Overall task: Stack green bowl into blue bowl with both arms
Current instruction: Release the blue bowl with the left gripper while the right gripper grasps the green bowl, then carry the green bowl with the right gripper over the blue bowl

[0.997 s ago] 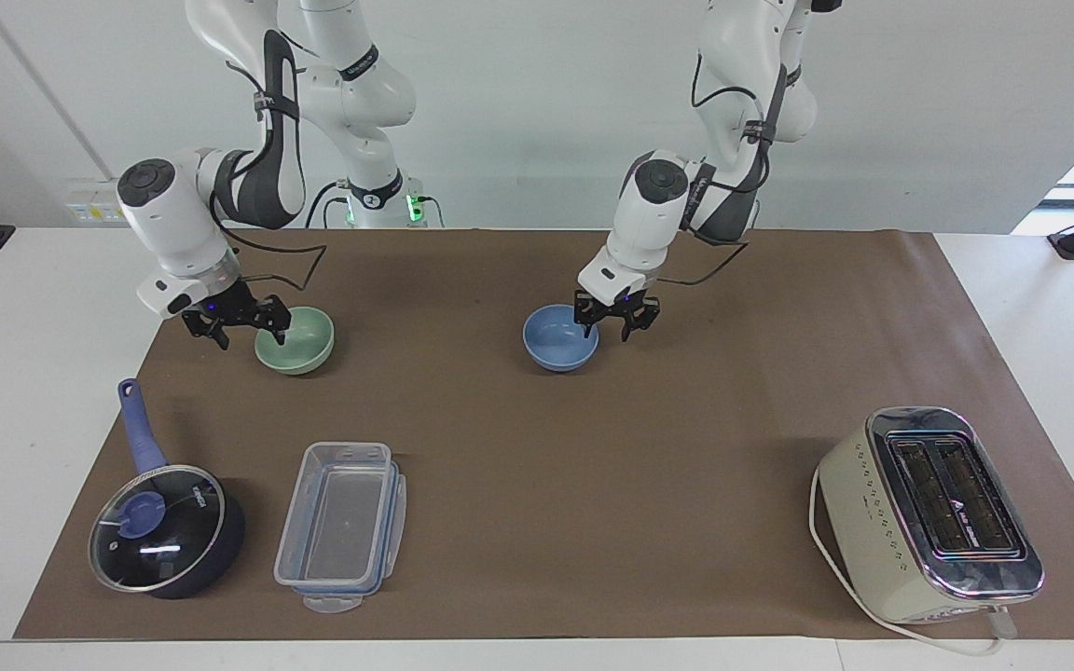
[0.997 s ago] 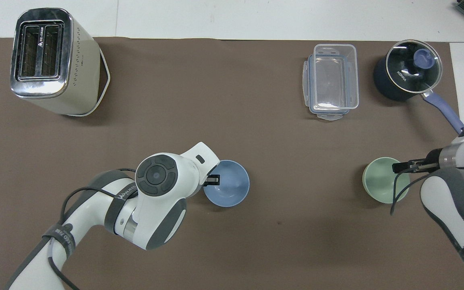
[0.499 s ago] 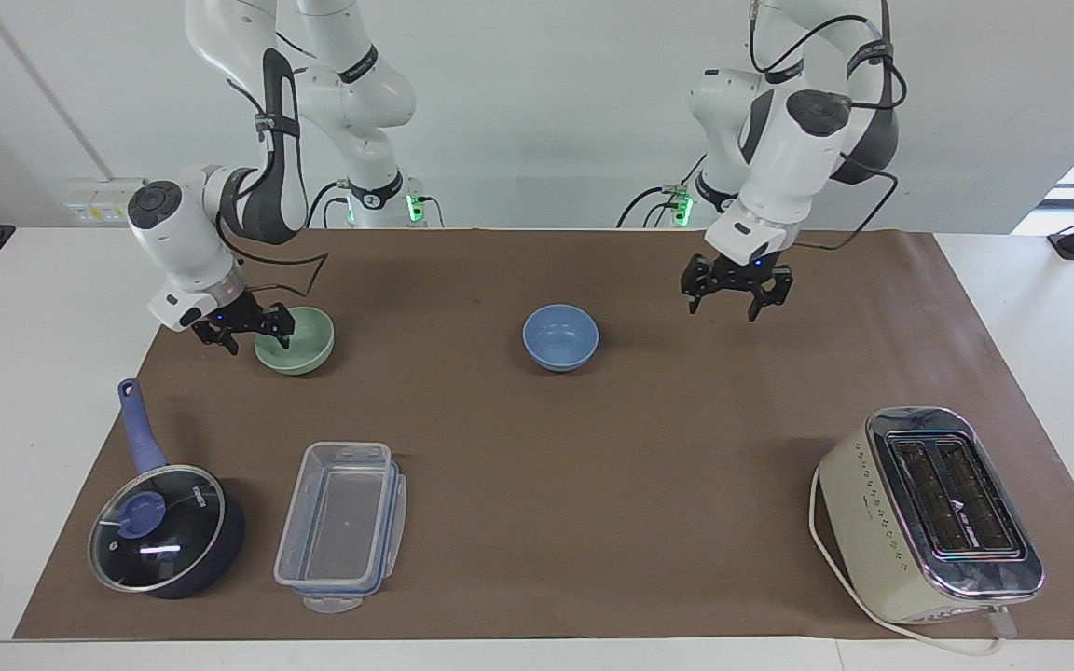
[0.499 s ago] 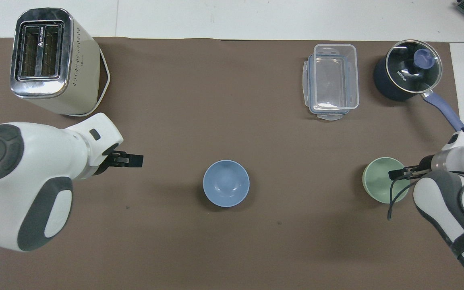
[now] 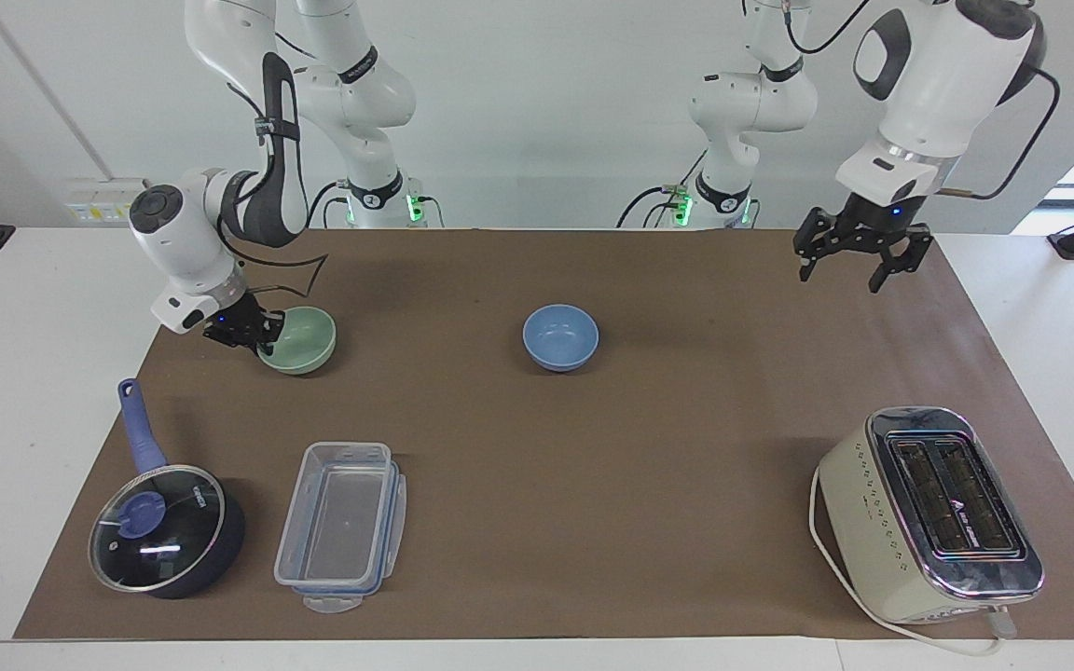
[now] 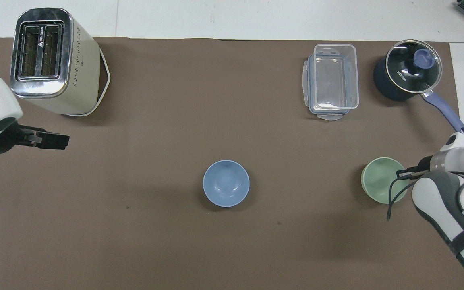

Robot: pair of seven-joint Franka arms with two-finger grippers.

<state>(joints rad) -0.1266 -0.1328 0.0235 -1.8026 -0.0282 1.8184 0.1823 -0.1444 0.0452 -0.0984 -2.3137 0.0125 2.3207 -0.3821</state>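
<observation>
At the right arm's end of the bench, the right gripper (image 5: 262, 337) pinches the rim of the green bowl (image 5: 299, 339), which sits on the brown mat; mid-mat sits the blue bowl (image 5: 560, 336), untouched; the left gripper (image 5: 856, 265) hangs spread wide over the mat's edge

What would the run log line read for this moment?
right gripper: shut on green bowl rim | left gripper: open, raised over mat, empty | blue bowl: empty, mid-mat | stacked: no

Bright even light, soft shadows, sharp focus; glare on toaster (image 5: 964, 496) chrome.
</observation>
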